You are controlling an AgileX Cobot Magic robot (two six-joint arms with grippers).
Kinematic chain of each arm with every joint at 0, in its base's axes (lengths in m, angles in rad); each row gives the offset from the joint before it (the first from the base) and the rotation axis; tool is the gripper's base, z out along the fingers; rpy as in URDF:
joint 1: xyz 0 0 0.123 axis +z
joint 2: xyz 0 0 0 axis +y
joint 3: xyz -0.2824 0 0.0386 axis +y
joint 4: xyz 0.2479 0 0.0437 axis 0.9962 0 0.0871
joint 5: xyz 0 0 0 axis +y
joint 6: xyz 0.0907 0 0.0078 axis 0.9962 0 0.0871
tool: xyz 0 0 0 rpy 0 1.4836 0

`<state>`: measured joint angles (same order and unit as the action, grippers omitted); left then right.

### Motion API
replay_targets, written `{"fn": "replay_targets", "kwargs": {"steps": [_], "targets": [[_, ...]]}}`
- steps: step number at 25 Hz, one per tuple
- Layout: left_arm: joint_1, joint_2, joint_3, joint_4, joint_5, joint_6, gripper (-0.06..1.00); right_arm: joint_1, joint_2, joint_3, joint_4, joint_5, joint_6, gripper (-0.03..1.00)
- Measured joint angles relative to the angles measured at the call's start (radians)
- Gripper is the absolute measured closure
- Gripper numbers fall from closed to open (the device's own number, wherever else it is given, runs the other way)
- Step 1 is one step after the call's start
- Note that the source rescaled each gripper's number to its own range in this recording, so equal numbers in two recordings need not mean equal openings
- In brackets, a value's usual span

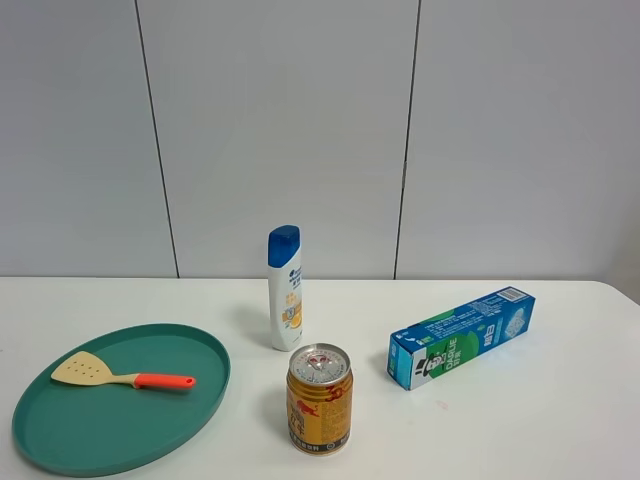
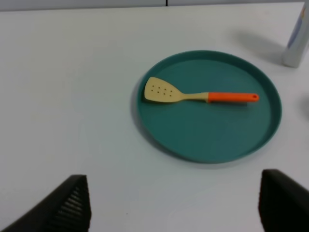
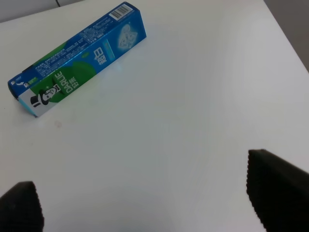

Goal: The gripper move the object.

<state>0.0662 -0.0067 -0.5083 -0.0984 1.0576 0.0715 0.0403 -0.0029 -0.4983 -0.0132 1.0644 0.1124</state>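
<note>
Both tools hang above the white surface (image 1: pixel 560 420), out of sight from the high camera, so only the wrist views show them. The left tool (image 2: pixel 174 208) has its two black fingertips (image 2: pixel 72 205) spread wide apart with nothing between them, gripping nothing.

Ahead of the left tool, well clear of its tips, sits the round teal tray (image 2: pixel 251 140). There's the object: the tan slotted spatula (image 2: pixel 163 90) lies flat inside the tray, its blade toward the tray's rim on one side and its orange-red handle (image 2: pixel 232 97) running across the middle. From the high camera the spatula (image 1: pixel 85 371) rests in the tray (image 1: pixel 150 440) at the front left of the surface, handle (image 1: pixel 165 381) pointing toward the centre.

Beyond the tray, off to one side of the left tool's view, a white shampoo bottle (image 2: pixel 297 41) just shows at the edge; the high view has that bottle (image 1: pixel 285 288) standing upright with its blue cap on top.

Over to the right tool (image 3: pixel 149 208): its fingertips (image 3: pixel 277 191) also stand wide apart and empty over bare surface. Ahead of it, apart from the tips, a blue-green toothpaste box (image 3: pixel 77 60) lies flat at an angle.

Between tray and toothpaste box (image 1: pixel 462 336), a gold drink can (image 1: pixel 319 399) stands upright just in front of the bottle.
</note>
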Motion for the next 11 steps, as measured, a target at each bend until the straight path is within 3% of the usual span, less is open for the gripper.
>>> {"fn": "replay_targets", "kwargs": {"steps": [11], "targets": [[0.0,0.0,0.0,0.0,0.0,0.0,-0.06,0.0,0.0,0.0,0.0,0.0,0.0,0.14]]}}
